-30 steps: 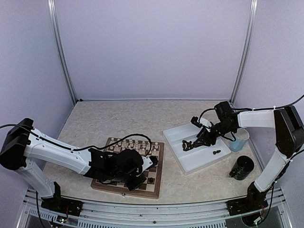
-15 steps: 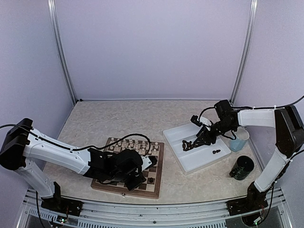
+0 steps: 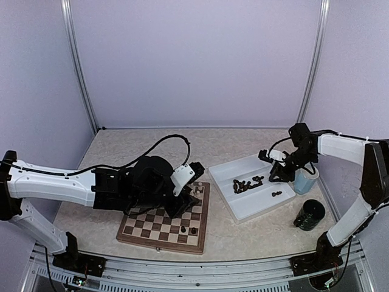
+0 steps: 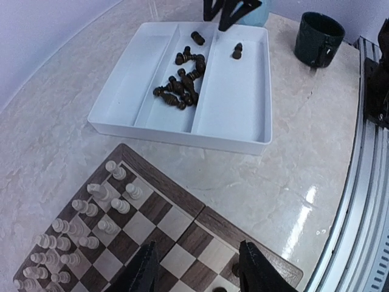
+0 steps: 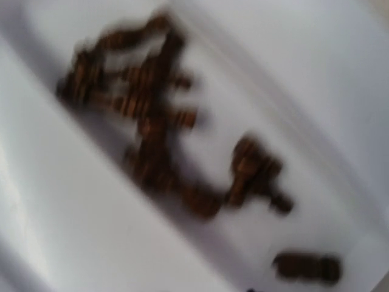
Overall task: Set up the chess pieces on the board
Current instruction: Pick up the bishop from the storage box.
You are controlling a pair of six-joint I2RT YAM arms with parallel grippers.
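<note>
Over the board (image 3: 159, 226), toward its far right corner, the left gripper (image 4: 196, 249) has its jaws spread with nothing between them. A second ago they were pressed together low over the near squares. Two dark pieces (image 3: 193, 231) now stand on the near right squares, so I judge one has just been let go and the arm has lifted away. Cream pieces (image 4: 82, 222) stand along the far side. Right of the board, the right gripper (image 3: 275, 174) has drawn back from the dark pile (image 4: 181, 84) in the tray (image 4: 231, 97). Its jaws stand part open, though its own view is blurred. Most dark pieces are not yet set.
</note>
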